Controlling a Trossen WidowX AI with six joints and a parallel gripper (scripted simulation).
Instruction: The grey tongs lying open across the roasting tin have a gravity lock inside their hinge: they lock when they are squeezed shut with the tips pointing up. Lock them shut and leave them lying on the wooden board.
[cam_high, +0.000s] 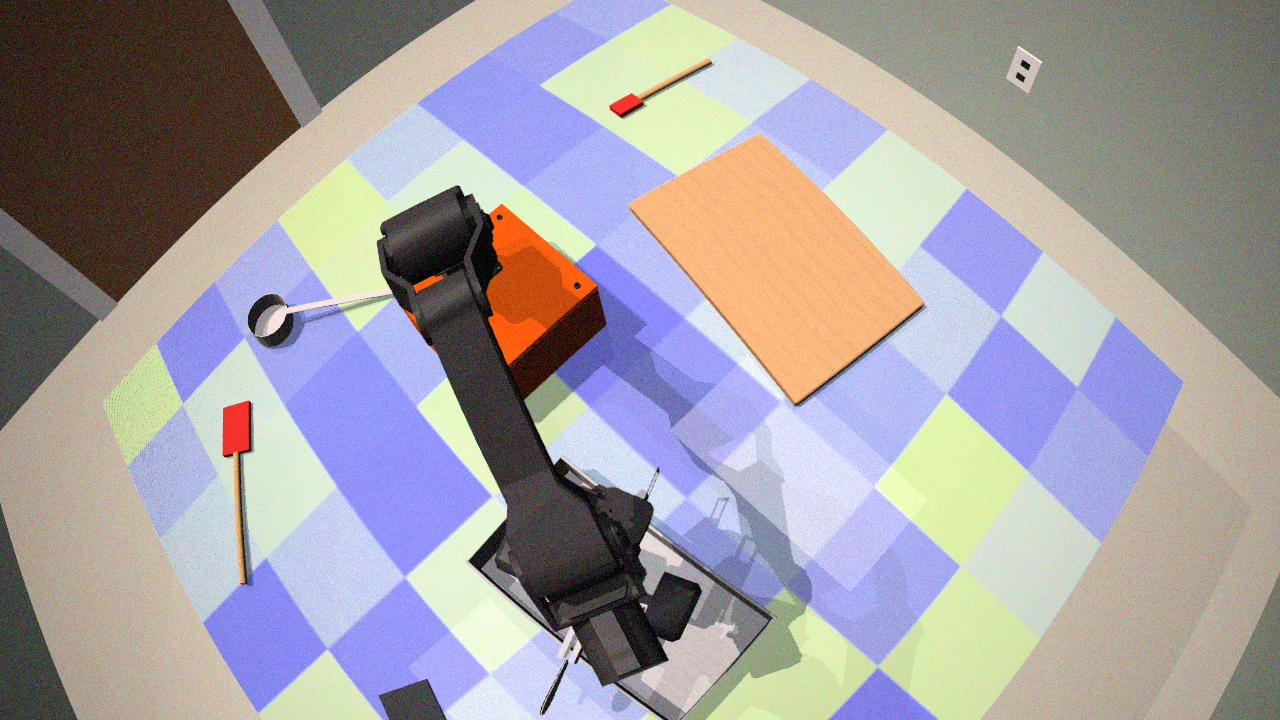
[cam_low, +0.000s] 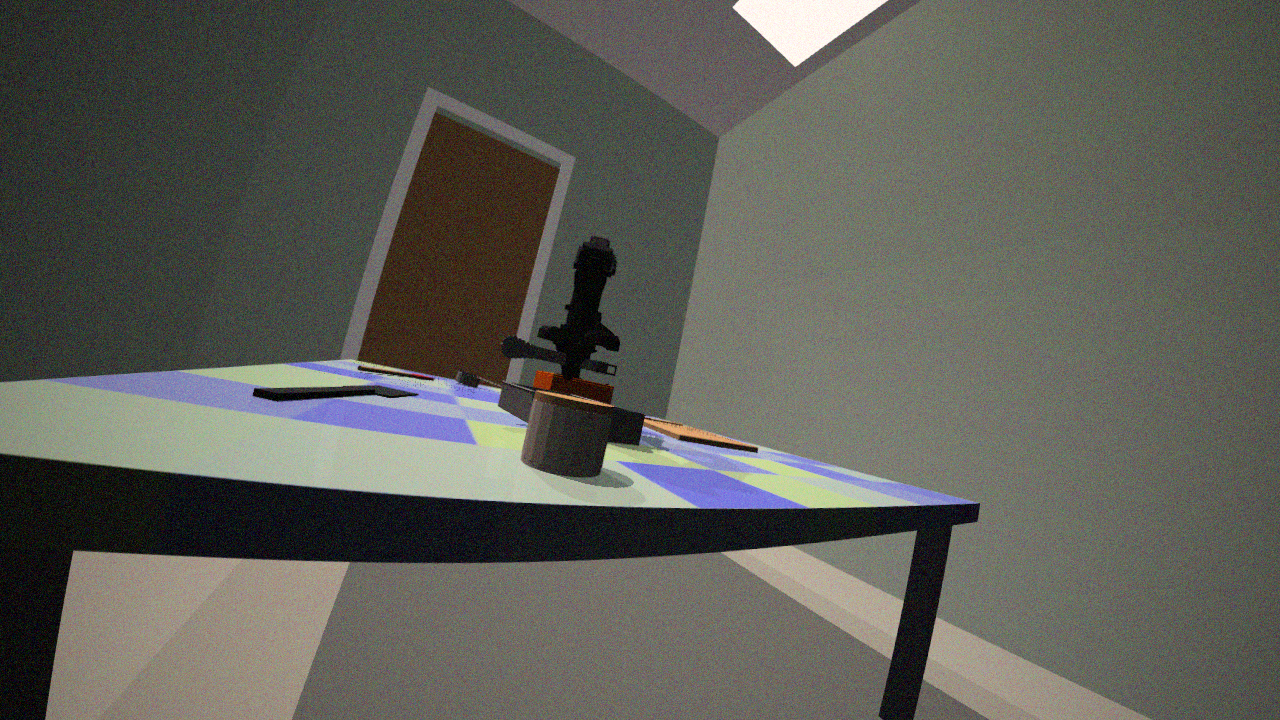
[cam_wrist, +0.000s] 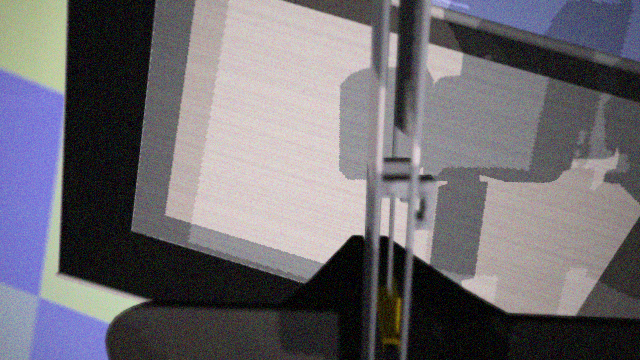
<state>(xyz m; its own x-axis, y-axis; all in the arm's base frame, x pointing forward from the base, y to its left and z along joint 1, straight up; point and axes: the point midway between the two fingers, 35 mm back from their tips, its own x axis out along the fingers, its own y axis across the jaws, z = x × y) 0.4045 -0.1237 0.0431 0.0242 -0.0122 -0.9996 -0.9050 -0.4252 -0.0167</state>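
I have the gripper (cam_high: 617, 608) (cam_low: 570, 370) (cam_wrist: 368, 247) nearly closed, its fingers pinching the grey tongs (cam_high: 571, 648) (cam_low: 537, 352) (cam_wrist: 373, 215) with their arms close together. The tongs are above the roasting tin (cam_high: 771, 617) (cam_low: 627, 426) (cam_wrist: 102, 150), both ends reaching past its long rims in my top view.

The wooden board (cam_high: 778, 268) (cam_low: 702, 436) lies flat, well apart from the tin, with patterned tabletop between them. Nearer the tin is the orange base (cam_high: 581, 282) (cam_low: 572, 385), under the arm's shoulder. A dark flat tool (cam_high: 413, 702) (cam_low: 331, 392) sits apart from the tin's opposite side, cut off by my top frame's bottom edge; so is one tin corner. The grey round pot (cam_low: 565, 436) covers part of the tin from outside.

From above, the arm hides my fingertips and the middle of the tongs. Close up, the tongs run out of frame and blur; I can't tell whether the lock has caught.
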